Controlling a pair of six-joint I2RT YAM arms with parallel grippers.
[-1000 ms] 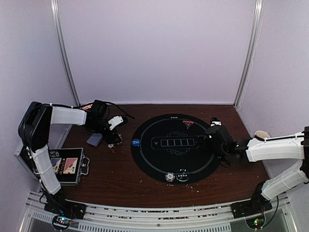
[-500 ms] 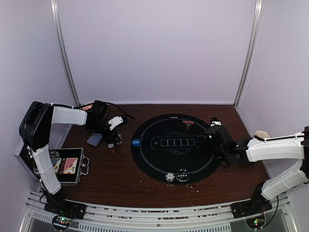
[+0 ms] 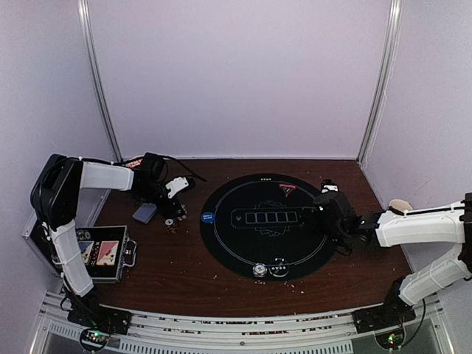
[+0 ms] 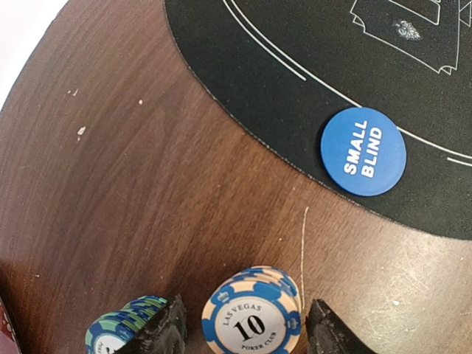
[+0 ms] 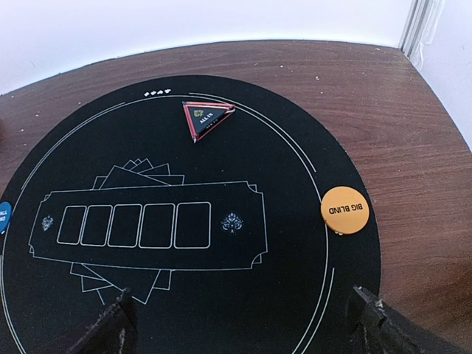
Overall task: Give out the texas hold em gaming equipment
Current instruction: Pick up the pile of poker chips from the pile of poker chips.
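Observation:
In the left wrist view, a short stack of blue-and-cream poker chips (image 4: 254,313) marked 10 stands on the wood just off the black mat (image 4: 295,59). My left gripper (image 4: 243,326) straddles it, with a narrow gap on each side, so it is open around the stack. A teal-and-green chip stack (image 4: 118,332) sits just outside the left finger. The blue small-blind button (image 4: 363,151) lies on the mat's edge. My right gripper (image 5: 243,321) hovers wide open over the mat. An orange big-blind button (image 5: 344,210) and a red triangle marker (image 5: 208,118) lie ahead of it.
Grey-blue-backed cards (image 3: 144,213) lie left of my left gripper (image 3: 171,218). The black case (image 3: 103,254) with two card packs sits at the near left. A silvery button (image 3: 259,270) and chips (image 3: 278,268) rest on the mat's near edge.
My left gripper's jaws have narrowed around the blue-and-cream chip stack. The right arm has not moved.

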